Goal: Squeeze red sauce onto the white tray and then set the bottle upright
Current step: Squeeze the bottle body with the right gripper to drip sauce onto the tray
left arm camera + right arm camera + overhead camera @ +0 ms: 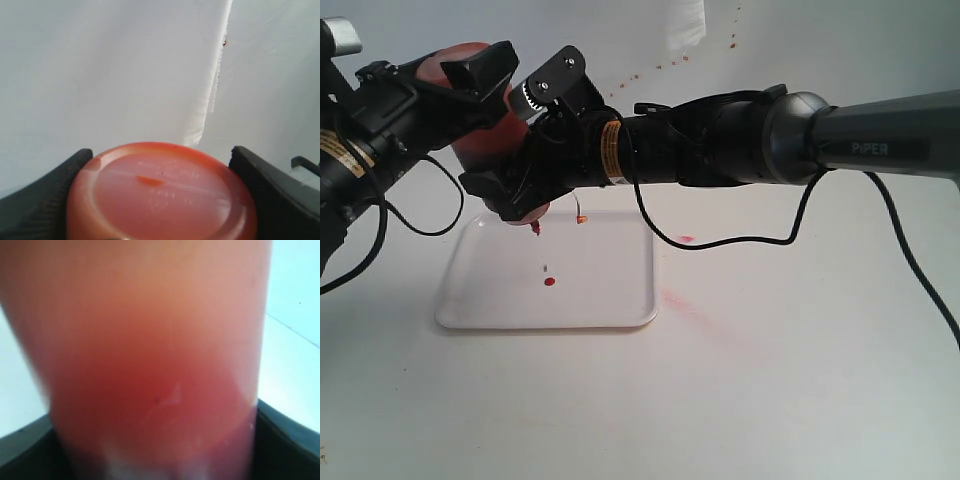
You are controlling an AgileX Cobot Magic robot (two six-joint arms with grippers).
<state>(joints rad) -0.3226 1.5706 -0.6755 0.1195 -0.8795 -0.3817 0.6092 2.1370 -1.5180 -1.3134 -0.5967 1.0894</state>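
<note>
The bottle (482,138) hangs tilted, nozzle (536,229) down, over the far left part of the white tray (610,292). Its small tethered cap (581,218) dangles beside the nozzle. My left gripper (485,95) is shut on the bottle's base end; the left wrist view shows the round orange-red base (160,195) between the two black fingers (45,200). Reaching across from the right, my right gripper (520,188) is shut on the bottle's body near the nozzle, and the blurred bottle wall (155,365) fills its view. One blob of red sauce (550,282) lies on the tray below the nozzle.
A red spot (685,239) and a pinkish smear (676,297) mark the white table right of the tray. Red specks (660,66) dot the back wall. The right arm's black cable (790,230) loops down to the right of the tray.
</note>
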